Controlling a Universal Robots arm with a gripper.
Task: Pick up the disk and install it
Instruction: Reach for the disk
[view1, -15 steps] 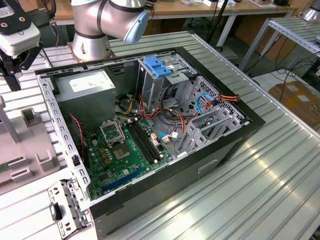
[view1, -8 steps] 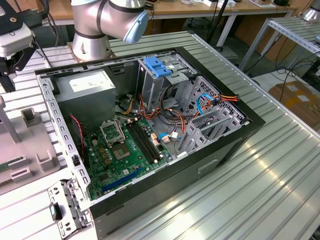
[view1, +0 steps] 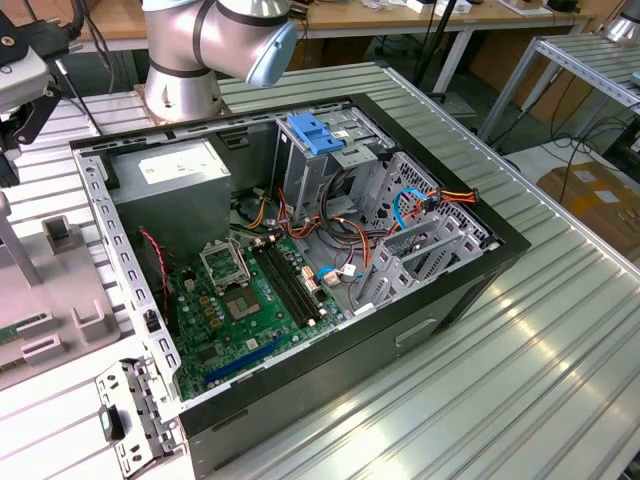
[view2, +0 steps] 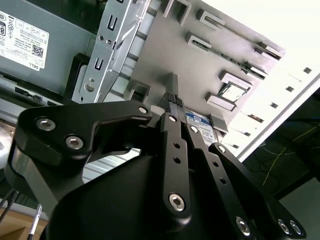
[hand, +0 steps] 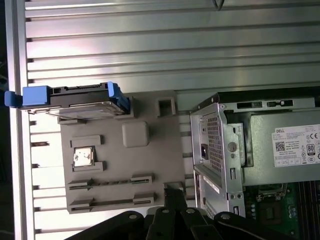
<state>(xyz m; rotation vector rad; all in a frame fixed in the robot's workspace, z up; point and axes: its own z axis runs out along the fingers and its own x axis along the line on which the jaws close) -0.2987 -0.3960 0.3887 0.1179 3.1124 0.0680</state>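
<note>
Hidden disk, cropped arm
In the second wrist view the gripper covers most of the disk; the exterior view's twelve-o'clock edge crops the arm.

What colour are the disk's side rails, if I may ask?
Blue; the disk shows best in the first wrist view.

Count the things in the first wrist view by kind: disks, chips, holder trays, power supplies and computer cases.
Disk: 1
Square chip: 1
Grey holder tray: 1
Power supply: 1
Computer case: 1
Total: 5
</note>
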